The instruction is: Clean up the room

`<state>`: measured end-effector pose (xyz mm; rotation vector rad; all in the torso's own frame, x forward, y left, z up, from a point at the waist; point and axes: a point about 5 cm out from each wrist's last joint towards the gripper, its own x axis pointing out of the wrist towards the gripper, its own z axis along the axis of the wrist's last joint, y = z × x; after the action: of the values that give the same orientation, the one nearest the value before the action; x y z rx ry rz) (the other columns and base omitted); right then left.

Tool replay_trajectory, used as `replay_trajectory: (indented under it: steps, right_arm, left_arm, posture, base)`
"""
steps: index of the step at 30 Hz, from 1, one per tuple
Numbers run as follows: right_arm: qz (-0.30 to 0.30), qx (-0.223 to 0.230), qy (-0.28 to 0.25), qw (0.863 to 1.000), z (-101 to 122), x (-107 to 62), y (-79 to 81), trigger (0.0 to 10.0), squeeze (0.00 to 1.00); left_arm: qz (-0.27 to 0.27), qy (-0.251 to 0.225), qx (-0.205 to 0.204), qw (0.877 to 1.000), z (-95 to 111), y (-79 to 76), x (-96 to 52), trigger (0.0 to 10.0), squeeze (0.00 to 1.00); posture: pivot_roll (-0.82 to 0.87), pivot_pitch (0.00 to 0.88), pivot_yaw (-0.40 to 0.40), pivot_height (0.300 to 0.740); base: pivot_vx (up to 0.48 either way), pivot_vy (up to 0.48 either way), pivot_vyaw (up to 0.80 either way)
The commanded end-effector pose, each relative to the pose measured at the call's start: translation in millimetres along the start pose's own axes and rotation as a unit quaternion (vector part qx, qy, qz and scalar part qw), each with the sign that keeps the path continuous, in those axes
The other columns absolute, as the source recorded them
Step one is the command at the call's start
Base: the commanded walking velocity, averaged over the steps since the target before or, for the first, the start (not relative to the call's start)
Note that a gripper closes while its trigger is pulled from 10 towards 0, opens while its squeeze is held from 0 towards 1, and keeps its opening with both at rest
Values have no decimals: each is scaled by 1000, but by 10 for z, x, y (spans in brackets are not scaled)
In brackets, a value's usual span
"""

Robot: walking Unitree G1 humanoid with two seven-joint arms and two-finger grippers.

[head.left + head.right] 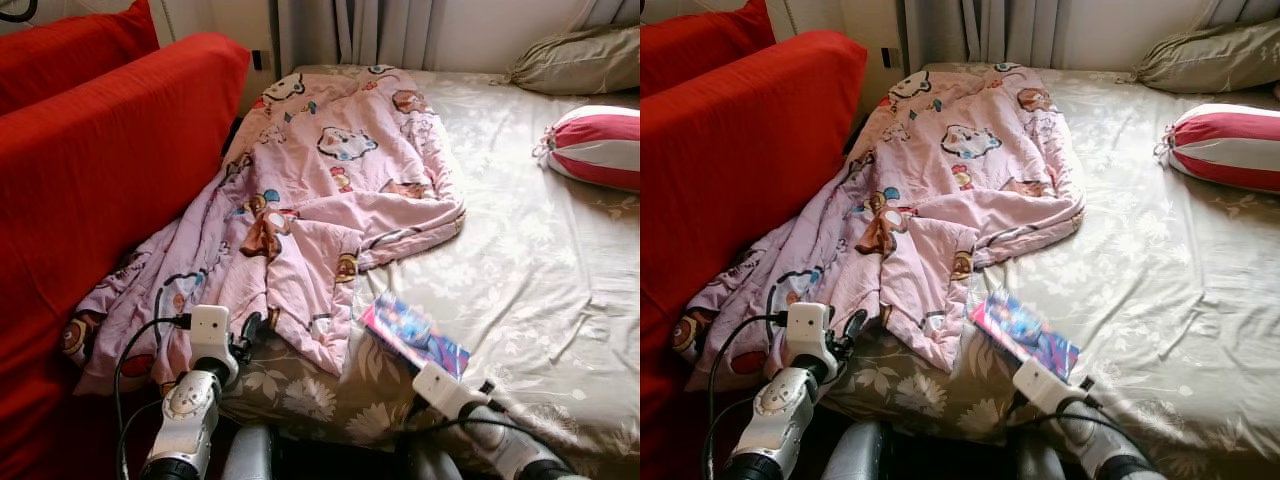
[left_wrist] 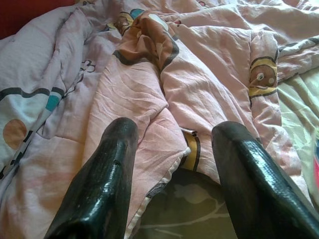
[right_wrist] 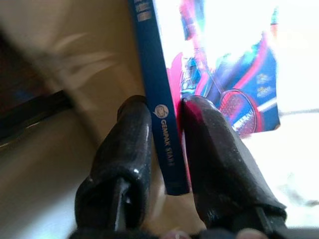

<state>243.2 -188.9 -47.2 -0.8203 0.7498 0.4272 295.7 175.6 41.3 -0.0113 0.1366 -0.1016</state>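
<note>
While the right gripper (image 3: 164, 149) pinches the spine end of the book (image 1: 414, 336), its two black fingers nearly together with the blue spine between them, the left gripper (image 2: 172, 164) hangs over the edge of the pink quilt (image 1: 310, 200) with its jaws spread wide and nothing in them. The book is held just above the bed (image 1: 540, 270) near its front edge, just beside the quilt's lower corner and well apart from the striped cushion (image 1: 600, 145). The hold looks narrow, taken at one end of the spine only, so I judge the book could swing, fan open or slip out once lifted higher. The left fingers sit close to loose cloth; closing or sweeping there could snag the quilt and drag it against the red sofa (image 1: 90, 170)
</note>
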Motion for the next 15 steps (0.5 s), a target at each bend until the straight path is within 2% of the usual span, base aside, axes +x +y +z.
replay_trajectory:
  steps: [1,2,6,15]
  right_arm:
    - [2,-2,-1,1000,-2,-1,-13,3137,0]
    - [5,-1,-5,1000,8,-1,1,0,0]
    - [-5,3,-7,1000,13,-1,-13,0,0]
    - [-49,82,-28,995,70,-4,-193,0,0]
  left_arm:
    - [7,10,-3,1000,-56,26,-31,10000,0]
    - [8,10,-2,1000,-59,33,-36,10000,0]
    - [10,11,-1,1000,-64,42,-41,10000,0]
    - [14,11,-1,1000,-71,57,-44,10000,0]
  posture:
    - [86,85,2,622]
    - [88,87,2,622]
    - [88,87,2,622]
    - [86,99,-2,622]
  base:
    - [0,0,0]
    - [0,0,0]
    - [0,0,0]
    - [0,0,0]
